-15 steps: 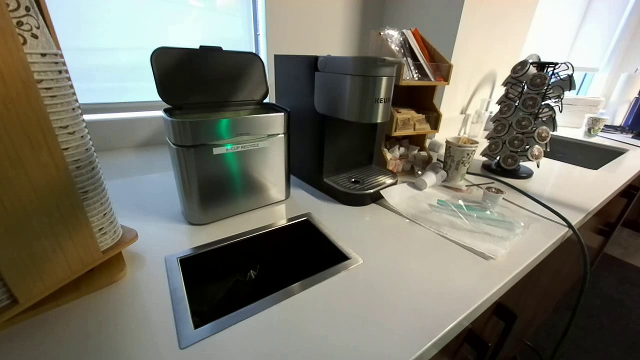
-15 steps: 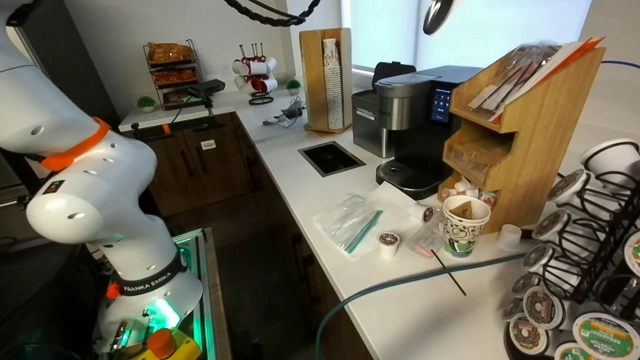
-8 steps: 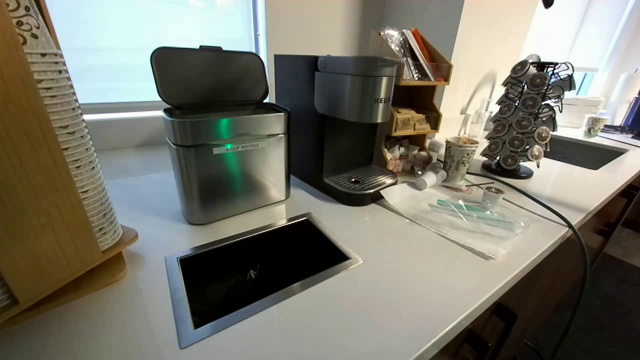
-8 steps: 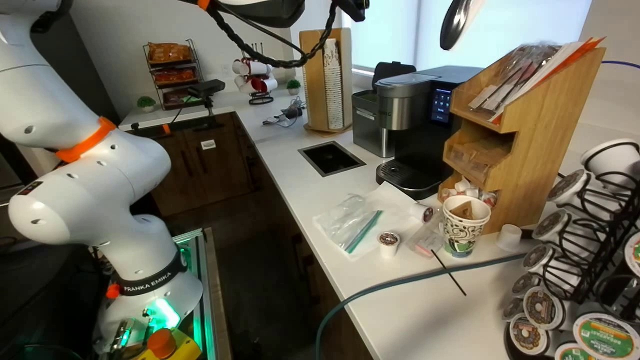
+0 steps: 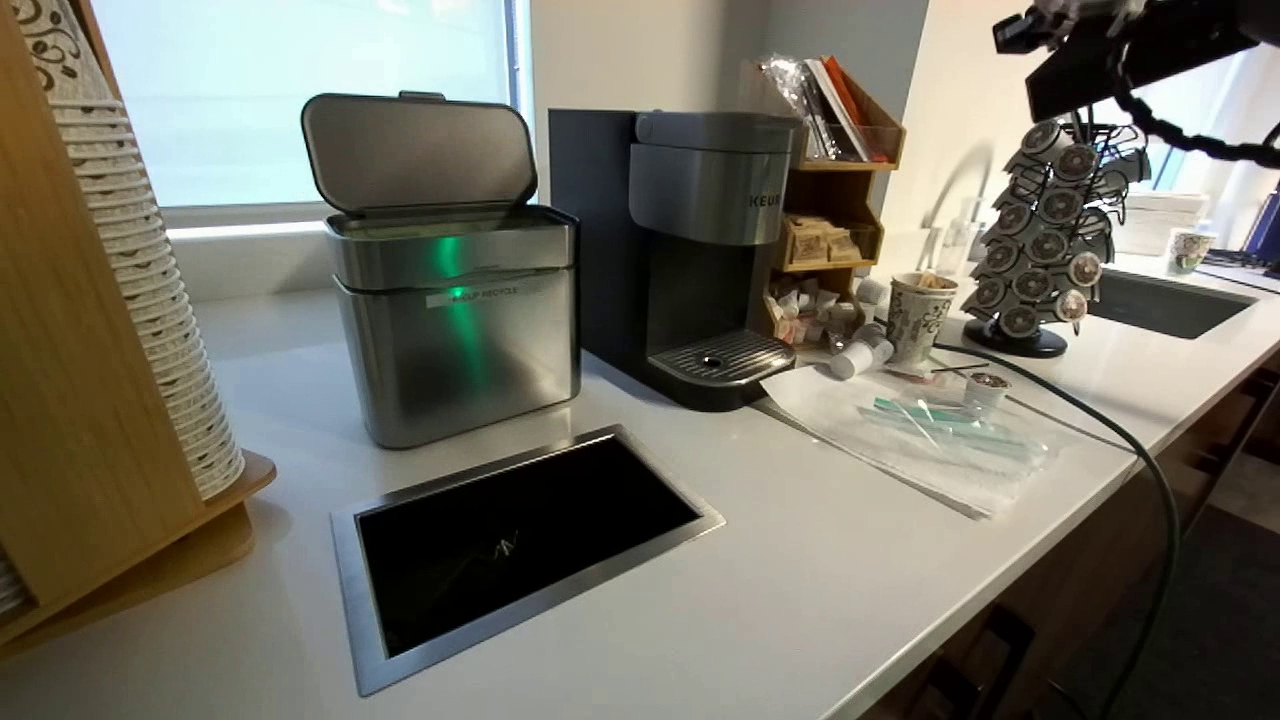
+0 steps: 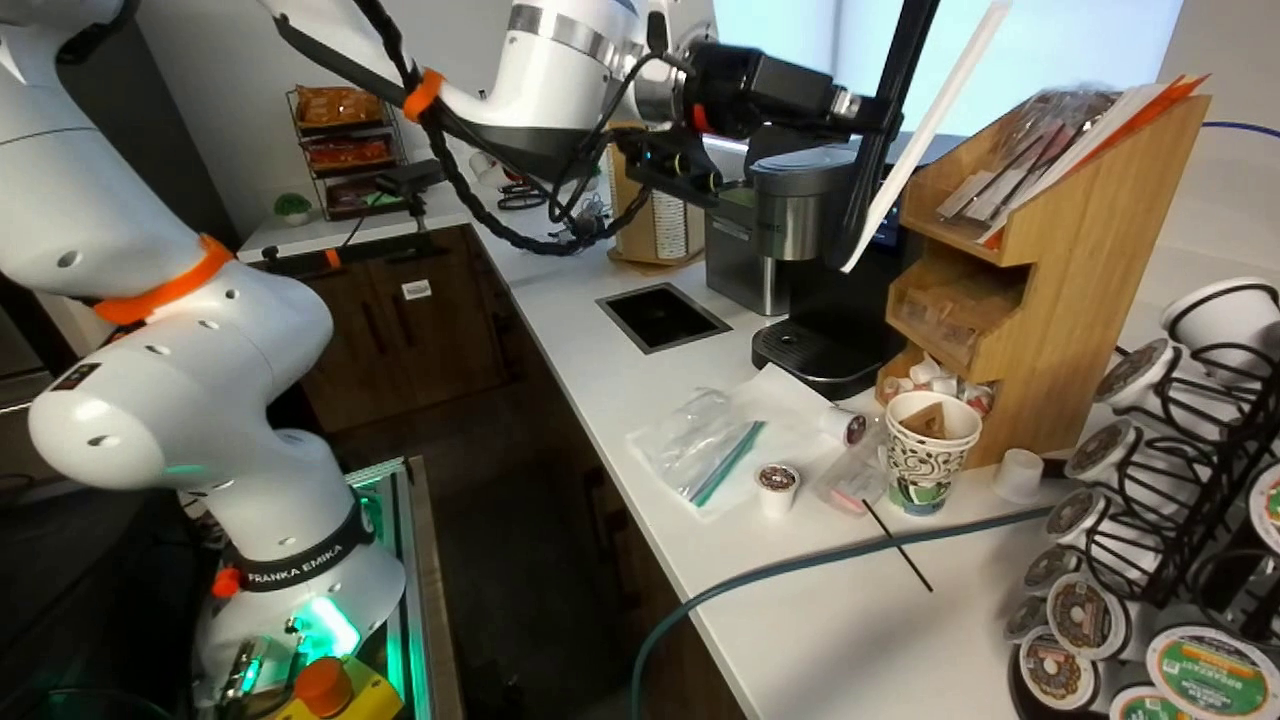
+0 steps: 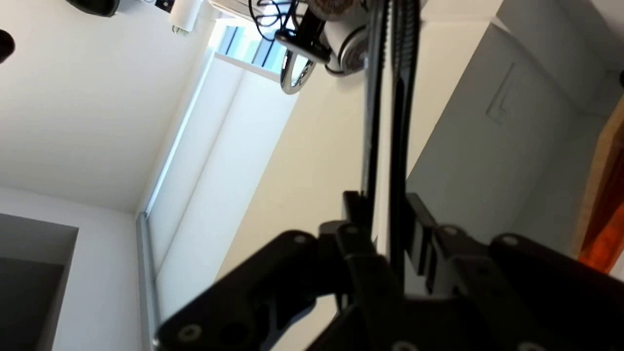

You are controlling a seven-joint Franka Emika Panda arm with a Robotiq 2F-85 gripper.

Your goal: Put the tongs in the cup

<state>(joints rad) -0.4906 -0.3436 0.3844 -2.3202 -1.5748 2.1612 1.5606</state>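
Note:
The long dark tongs (image 6: 893,100) with a whitish strip (image 6: 925,140) beside the black arm stand steeply tilted in the air in an exterior view, overlapping the coffee maker there. My gripper (image 6: 872,115) is shut on them partway along their length. In the wrist view my gripper (image 7: 385,209) has a finger on each side of the tongs (image 7: 407,97), which run up past the top edge. The patterned whitish paper cup (image 6: 925,465) stands upright on the counter, below and to the right of the tongs, with brown packets in it; it also shows in an exterior view (image 5: 918,320).
The coffee maker (image 6: 830,290) and a wooden organizer (image 6: 1085,280) stand behind the cup. A wire pod tower (image 6: 1150,520) is to its right. A plastic bag (image 6: 690,440), a coffee pod (image 6: 777,490), a thin black stirrer (image 6: 900,550) and a green cable (image 6: 800,570) lie near it.
The arm and gripper have come down into both exterior views. The tongs, earlier only a tip at the top edge, are now lower and show at length. The cup has not moved.

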